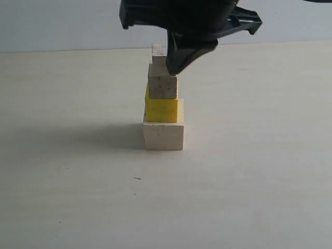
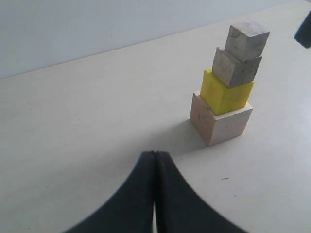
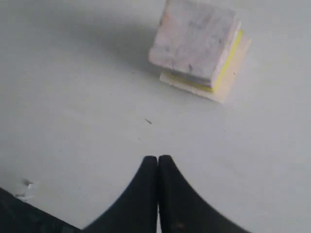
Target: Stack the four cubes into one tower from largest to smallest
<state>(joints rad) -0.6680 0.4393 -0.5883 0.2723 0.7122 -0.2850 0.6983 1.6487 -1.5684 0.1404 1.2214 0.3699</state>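
Note:
The tower stands in the middle of the table: a large pale wooden block (image 1: 163, 136) at the bottom, then the yellow cube (image 1: 161, 110), the greyish medium cube (image 1: 163, 86) and the smallest pale cube (image 1: 158, 50) on top. The left wrist view shows the same four: large block (image 2: 221, 124), yellow cube (image 2: 226, 92), medium cube (image 2: 235, 68), smallest cube (image 2: 246, 41). My right gripper (image 1: 174, 70) hangs shut and empty close beside the top of the tower, hiding part of the smallest cube. Its wrist view looks down on the tower top (image 3: 194, 41). My left gripper (image 2: 154, 154) is shut and empty, well away from the tower.
The pale table (image 1: 249, 181) stretches flat around the tower, with a light wall (image 1: 62, 26) behind it. The tower's shadow falls to its left. A dark part of the right arm (image 2: 303, 31) shows at the edge of the left wrist view.

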